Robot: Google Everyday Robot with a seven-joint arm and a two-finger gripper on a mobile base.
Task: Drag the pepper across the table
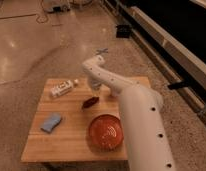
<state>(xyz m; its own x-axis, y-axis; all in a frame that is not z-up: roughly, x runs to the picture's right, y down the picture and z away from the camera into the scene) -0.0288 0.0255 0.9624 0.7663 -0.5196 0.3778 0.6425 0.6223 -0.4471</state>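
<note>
The pepper is a small dark red-brown tapered thing lying near the middle of the light wooden table. My white arm reaches in from the lower right over the table's right side. My gripper hangs at the arm's far end, just behind and to the right of the pepper, close above the table top. The gripper looks apart from the pepper by a short gap.
A round orange-red bowl sits at the front right, partly under my arm. A blue sponge lies at the front left. A white bottle lies on its side at the back left. Shiny floor surrounds the table.
</note>
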